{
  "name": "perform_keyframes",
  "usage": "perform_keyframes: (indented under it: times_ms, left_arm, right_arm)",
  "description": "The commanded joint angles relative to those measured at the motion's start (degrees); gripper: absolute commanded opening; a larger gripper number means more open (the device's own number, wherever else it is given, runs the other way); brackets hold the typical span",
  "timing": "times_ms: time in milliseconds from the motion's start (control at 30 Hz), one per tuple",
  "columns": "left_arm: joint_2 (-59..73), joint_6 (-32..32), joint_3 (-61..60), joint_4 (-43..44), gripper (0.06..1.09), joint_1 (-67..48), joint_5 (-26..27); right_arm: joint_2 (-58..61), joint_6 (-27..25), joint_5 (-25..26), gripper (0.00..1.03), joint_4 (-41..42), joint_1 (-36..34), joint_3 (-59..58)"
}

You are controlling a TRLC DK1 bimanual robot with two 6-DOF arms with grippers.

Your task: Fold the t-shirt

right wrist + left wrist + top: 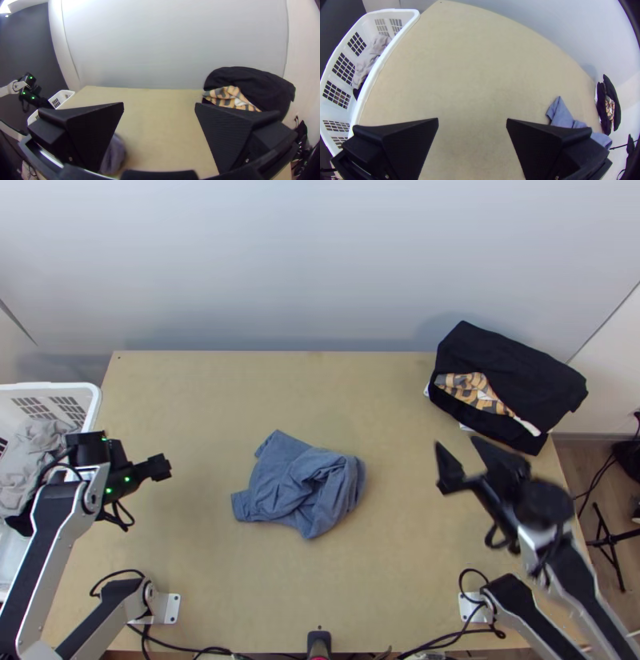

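And here's the shirt, a bunched blue heap in the middle of the table, a sensible spot, I'd say: both arms should reach it, with room around for spreading. Over on the left sits the basket with its loose grey clothes, likely the supply side. At the far right corner lies the black pile, patterned cloth peeping out, probably where finished work goes.

The left gripper hangs beside the basket, fingers wide apart, nothing between them. The right gripper, out on the pile's side, is spread wide too, and empty. Both look ready for a grab, well clear of the shirt.

So which way does it point? Its long axis runs roughly left to right, only slightly longer than it is deep. The right end is rounded and bulky; a narrow flap pokes out at the near left, another corner at the far left. Sleeve or hem? Can't tell, nor where the collar is. Flattening looks like the first job.
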Motion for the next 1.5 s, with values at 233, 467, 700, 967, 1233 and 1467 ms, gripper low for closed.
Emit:
perform_keyframes:
  times_ms: [233, 467, 700, 967, 1233, 1467]
  left_arm:
    - [-0.7, -2.6, -4.6, 4.8, 1.05, -2.1, 0.0]
    - [-3.4, -4.7, -6.2, 4.8, 1.05, -2.1, 0.0]
    - [-6.1, -6.1, -7.2, 4.3, 1.05, -2.1, 0.0]
    - [-8.6, -7.3, -7.1, 2.8, 1.05, -2.1, 0.0]
    - [-9.7, -8.2, -7.4, 2.1, 1.05, -1.7, 0.0]
    - [-9.7, -8.2, -8.0, 2.2, 1.05, -1.6, 0.0]
  right_arm:
    - [60.5, 6.9, 1.7, 0.99, -30.5, 23.8, 66.9]
    - [73.5, 14.9, 1.6, 0.99, -31.4, 29.2, 78.2]
    - [79.9, 27.7, -0.6, 0.99, -32.5, 30.7, 79.4]
    - [86.2, 38.3, -7.5, 0.99, -32.7, 32.5, 80.0]
    - [93.5, 45.1, -7.5, 0.97, -47.6, 35.2, 89.0]
    - [98.4, 43.2, -7.2, 0.88, -49.3, 35.8, 93.0]
